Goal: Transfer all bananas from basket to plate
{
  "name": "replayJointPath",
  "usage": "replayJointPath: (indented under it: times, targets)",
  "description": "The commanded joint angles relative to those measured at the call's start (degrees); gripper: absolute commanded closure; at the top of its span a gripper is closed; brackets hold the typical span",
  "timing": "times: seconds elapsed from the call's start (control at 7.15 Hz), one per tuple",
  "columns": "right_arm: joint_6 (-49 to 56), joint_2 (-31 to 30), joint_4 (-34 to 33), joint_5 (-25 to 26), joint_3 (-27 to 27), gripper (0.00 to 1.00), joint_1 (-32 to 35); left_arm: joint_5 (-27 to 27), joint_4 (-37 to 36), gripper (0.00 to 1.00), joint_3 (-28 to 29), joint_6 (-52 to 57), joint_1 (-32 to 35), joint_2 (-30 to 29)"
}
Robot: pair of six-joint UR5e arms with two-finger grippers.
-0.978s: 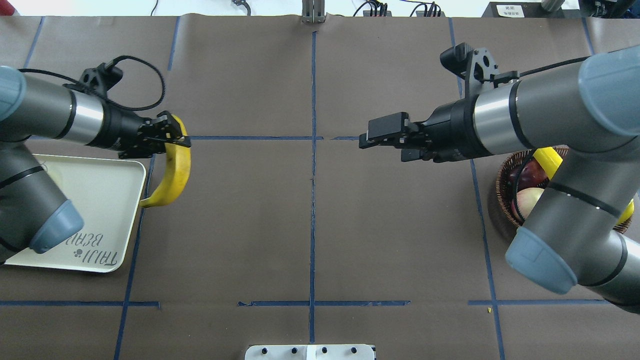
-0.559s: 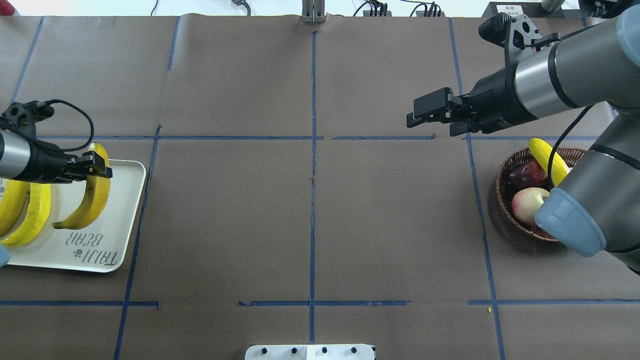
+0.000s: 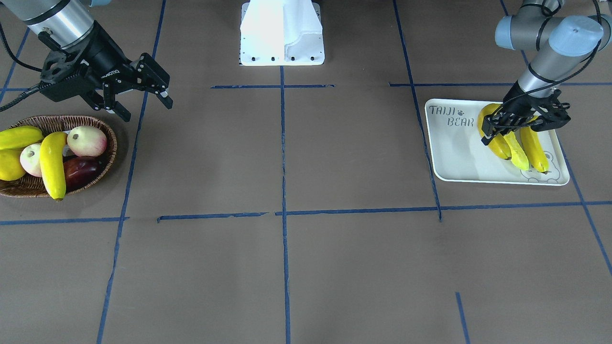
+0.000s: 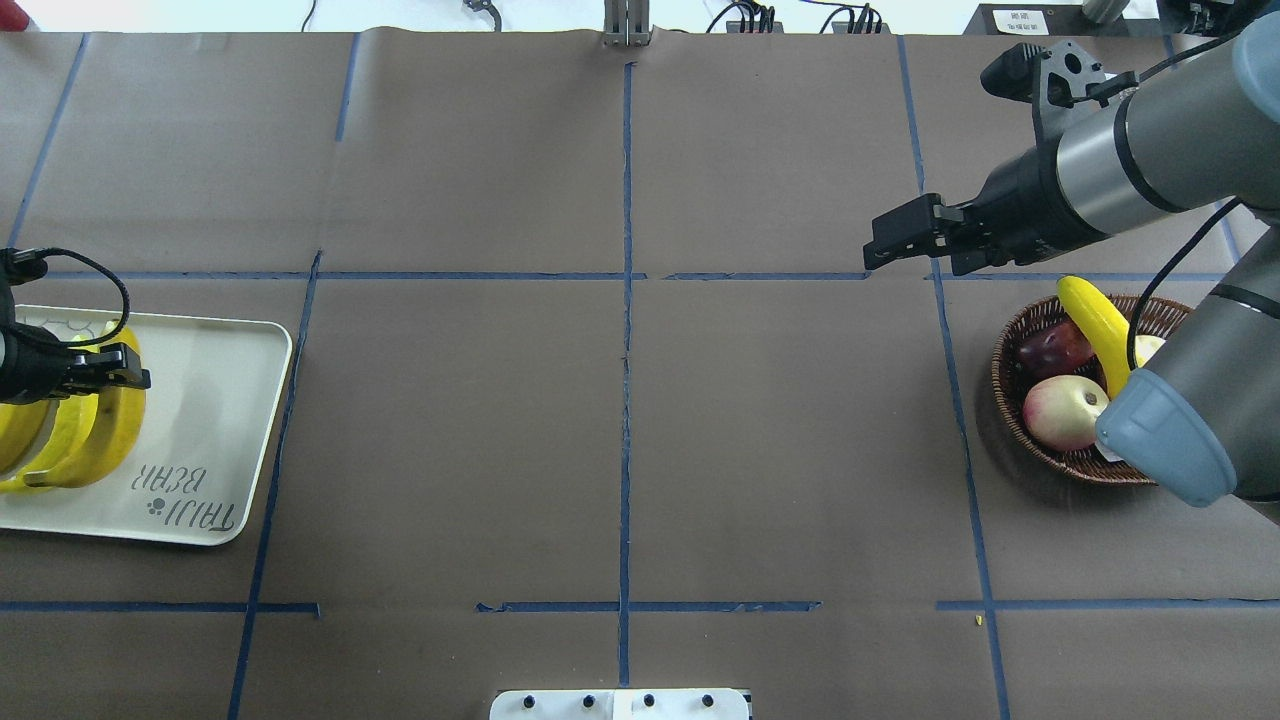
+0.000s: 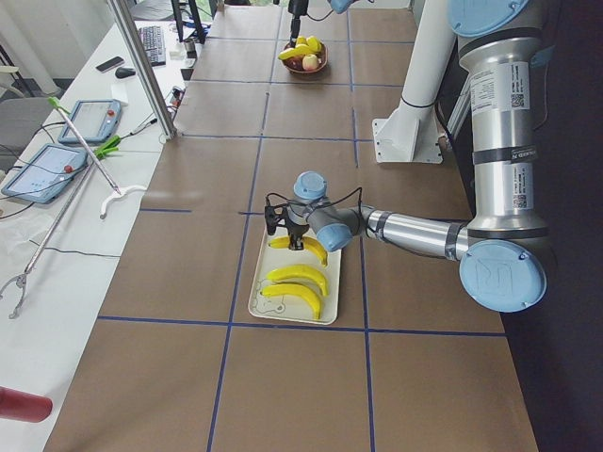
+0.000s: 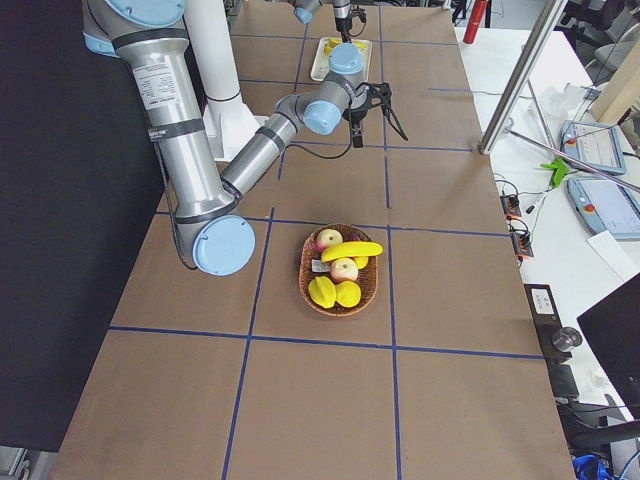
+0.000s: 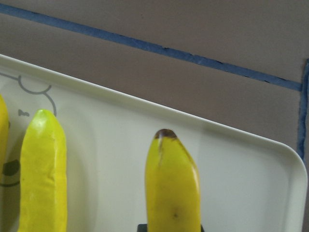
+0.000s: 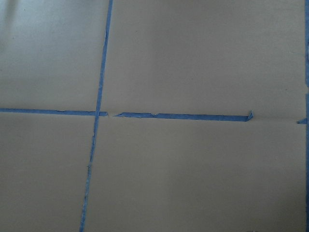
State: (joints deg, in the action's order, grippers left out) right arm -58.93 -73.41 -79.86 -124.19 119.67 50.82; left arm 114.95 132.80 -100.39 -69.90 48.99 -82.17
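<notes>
Fruit such as the long curved bright yellow banana (image 3: 499,147) was judged light and fairly stiff, yet easily bruised, with smooth skin that might slip. A modest squeeze across its middle looked the safest hold. The left pincer (image 3: 507,125) was pinching it toward one end, low over the flat rectangular white plate (image 3: 454,160), beside two more yellow bananas (image 3: 535,148) lying there.

A fourth long yellow banana (image 3: 51,165) lay in the shallow oval brown wicker basket (image 3: 113,143) among round pink-cream apples (image 3: 87,140), its middle exposed and free for taking. The right pincer (image 3: 146,109) hung spread and empty above the brown tabletop (image 3: 287,157), just beside the basket.

"TAIJI BEAR" lettering (image 3: 450,116) marked one corner of the plate, and a bear-face outline (image 3: 545,174) marked another. White lettering on the right pincer read "ROBOTIQ".
</notes>
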Motion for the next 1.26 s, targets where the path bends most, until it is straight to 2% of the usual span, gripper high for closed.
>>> replayJointPath:
  times: [0.0,0.14,0.42,0.56,0.7,0.84,1.12]
  targets:
    - [0.66,-0.95,-0.12,0.0,0.03,0.0,0.33,-0.08,0.44,0.01,1.77,0.03,-0.12,-0.53]
    - [1.09,-1.91,-0.21,0.0,0.03,0.0,1.72,0.01,0.53,0.01,1.69,0.03,-0.12,-0.62]
    - [15.24,-6.98,-6.07,-0.27,1.86,0.0,4.19,1.85,0.1,0.01,-0.84,-0.06,0.49,-0.8]
    - [22.12,-13.02,-5.23,-0.79,2.05,0.0,6.9,7.43,-1.39,0.01,-4.6,-0.41,1.89,-0.62]
    - [28.97,-18.39,-4.61,-2.88,1.97,0.0,9.45,10.01,-6.36,0.01,-7.77,-0.41,5.03,-1.67]
    - [31.39,-21.22,-2.95,-3.08,1.36,0.0,9.99,9.94,-10.33,0.01,-9.11,-0.5,5.07,-3.59]
    - [31.33,-18.2,-2.67,-2.64,-5.73,0.0,9.13,9.59,-10.46,0.01,-8.16,-0.5,4.98,-5.36]
